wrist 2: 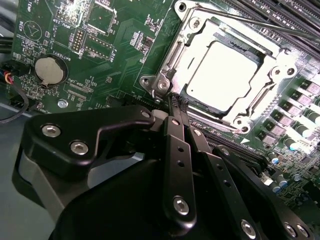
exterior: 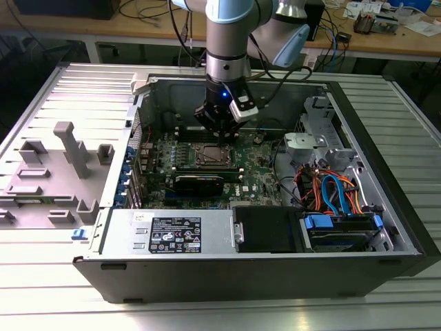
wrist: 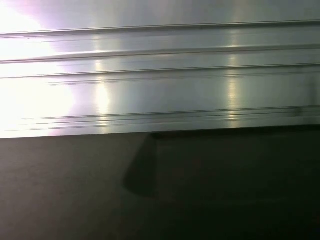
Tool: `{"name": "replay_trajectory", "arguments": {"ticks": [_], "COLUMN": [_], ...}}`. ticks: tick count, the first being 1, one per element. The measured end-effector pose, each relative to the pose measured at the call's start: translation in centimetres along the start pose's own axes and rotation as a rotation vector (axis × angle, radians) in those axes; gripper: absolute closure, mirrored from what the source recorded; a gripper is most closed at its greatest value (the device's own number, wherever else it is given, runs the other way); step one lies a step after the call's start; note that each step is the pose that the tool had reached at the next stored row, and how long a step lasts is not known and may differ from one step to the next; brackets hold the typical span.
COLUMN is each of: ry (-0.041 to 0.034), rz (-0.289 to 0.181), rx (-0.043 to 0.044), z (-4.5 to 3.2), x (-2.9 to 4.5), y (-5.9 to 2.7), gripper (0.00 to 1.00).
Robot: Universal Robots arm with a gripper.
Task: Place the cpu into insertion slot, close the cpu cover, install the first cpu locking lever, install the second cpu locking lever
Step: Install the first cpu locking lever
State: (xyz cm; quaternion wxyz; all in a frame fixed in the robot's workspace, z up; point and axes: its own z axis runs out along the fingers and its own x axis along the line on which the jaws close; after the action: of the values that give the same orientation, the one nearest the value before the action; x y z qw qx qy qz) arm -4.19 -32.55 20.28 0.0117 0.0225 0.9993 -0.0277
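The cpu (wrist 2: 222, 75) lies flat in the insertion slot (exterior: 212, 156), its dull silver top showing through the window of the cpu cover (wrist 2: 192, 35). The cover lies down over the chip. A thin metal locking lever (wrist 2: 250, 21) runs along the far side of the socket. My gripper (wrist 2: 177, 102) is shut with nothing between its black fingers (wrist 2: 175, 135), and its tip sits right at a corner of the socket frame. In the exterior view the gripper (exterior: 222, 134) hangs just above the socket's far edge inside the open computer case.
Long black memory slots (wrist 2: 285, 12) flank the socket, and a coin battery (wrist 2: 51, 70) sits on the green board. A black card (exterior: 200, 183), the power supply (exterior: 179, 231) and a drive bay with cables (exterior: 331, 193) surround the board. Grey fixtures (exterior: 69, 152) stand at the exterior view's left.
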Motion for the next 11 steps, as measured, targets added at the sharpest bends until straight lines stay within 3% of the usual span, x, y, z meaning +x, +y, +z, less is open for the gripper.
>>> {"name": "replay_trajectory", "arguments": {"ticks": [11], "ry": [0.0001], "rz": [0.000], "rx": [-0.0018], "z": [0.01], "x": [-0.07], "y": [0.01], "gripper": [0.89]}}
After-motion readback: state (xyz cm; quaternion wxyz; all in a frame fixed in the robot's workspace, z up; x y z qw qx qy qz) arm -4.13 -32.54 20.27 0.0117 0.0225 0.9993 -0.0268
